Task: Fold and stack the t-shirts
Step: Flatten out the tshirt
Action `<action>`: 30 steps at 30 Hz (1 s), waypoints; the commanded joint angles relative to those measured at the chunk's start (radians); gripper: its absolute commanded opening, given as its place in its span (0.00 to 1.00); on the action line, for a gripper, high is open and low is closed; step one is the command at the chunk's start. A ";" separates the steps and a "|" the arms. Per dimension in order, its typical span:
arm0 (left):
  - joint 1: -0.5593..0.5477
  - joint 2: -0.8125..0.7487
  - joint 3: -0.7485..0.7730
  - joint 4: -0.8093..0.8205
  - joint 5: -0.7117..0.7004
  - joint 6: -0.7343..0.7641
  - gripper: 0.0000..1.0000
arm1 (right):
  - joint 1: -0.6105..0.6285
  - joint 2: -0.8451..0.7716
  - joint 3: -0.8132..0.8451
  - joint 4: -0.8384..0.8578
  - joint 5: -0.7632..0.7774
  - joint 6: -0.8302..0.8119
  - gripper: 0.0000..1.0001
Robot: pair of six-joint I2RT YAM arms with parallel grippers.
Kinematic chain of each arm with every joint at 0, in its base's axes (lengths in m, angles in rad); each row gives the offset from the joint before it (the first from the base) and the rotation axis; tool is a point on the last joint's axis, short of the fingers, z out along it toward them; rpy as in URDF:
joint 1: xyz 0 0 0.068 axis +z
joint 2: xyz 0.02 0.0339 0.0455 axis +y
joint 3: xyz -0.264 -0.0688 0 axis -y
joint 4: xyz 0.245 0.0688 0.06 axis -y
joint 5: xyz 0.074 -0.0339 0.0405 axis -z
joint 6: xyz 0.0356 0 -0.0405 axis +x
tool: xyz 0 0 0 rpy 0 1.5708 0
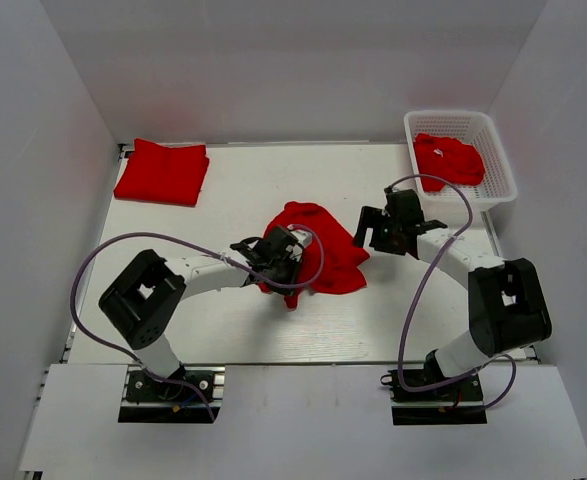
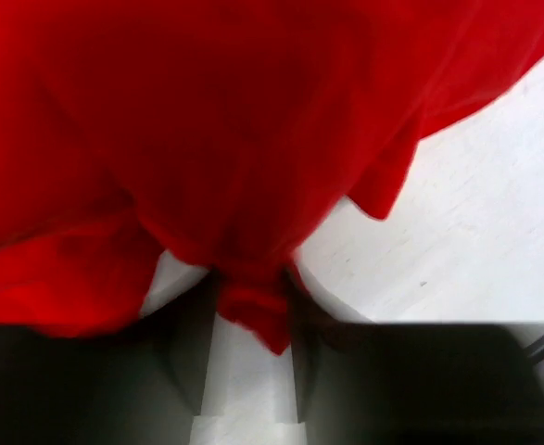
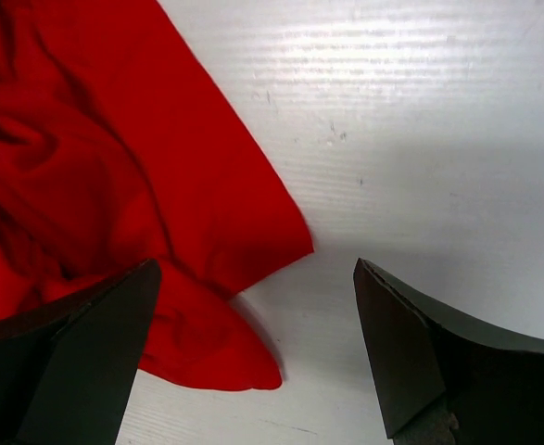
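The left pincer [image 2: 253, 311] pinches a fold of the crumpled t-shirt [image 1: 325, 250] at mid worktop [image 1: 253, 190]; the right pincer [image 3: 255, 278] gapes wide just beside its edge. A folded t-shirt [image 1: 163, 172] lies far left, a third t-shirt [image 1: 448, 158] in the basket [image 1: 503, 175]

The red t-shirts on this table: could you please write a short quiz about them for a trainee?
1. True or false: the folded t-shirt lies at the far left corner of the table.
2. What is the right gripper doing? A) pinching cloth B) standing open beside the crumpled t-shirt C) resting on the folded t-shirt
3. Fill in: cloth of the crumpled t-shirt is bunched in the ___ gripper.
Key: 1 true; 2 B; 3 left, that is, the left gripper.
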 commanded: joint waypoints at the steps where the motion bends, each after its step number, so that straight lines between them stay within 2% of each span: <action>1: -0.007 -0.019 0.040 0.043 0.009 0.015 0.23 | -0.005 0.027 -0.029 0.017 -0.053 0.001 0.90; 2: -0.007 -0.030 0.040 0.043 0.010 0.015 0.07 | -0.007 0.031 -0.035 0.017 -0.063 0.001 0.90; 3: -0.007 -0.045 0.040 0.043 0.010 0.015 0.00 | -0.007 0.036 -0.044 0.034 -0.073 -0.001 0.90; 14: 0.013 -0.344 -0.077 0.157 -0.068 0.015 0.00 | 0.002 0.091 -0.069 0.095 -0.257 -0.025 0.90; 24: 0.013 -0.378 -0.077 0.125 -0.145 -0.015 0.00 | 0.004 -0.001 -0.160 0.063 -0.274 -0.099 0.90; 30: 0.013 -0.408 -0.057 0.114 -0.240 -0.035 0.00 | 0.011 0.014 -0.193 0.097 -0.364 -0.166 0.88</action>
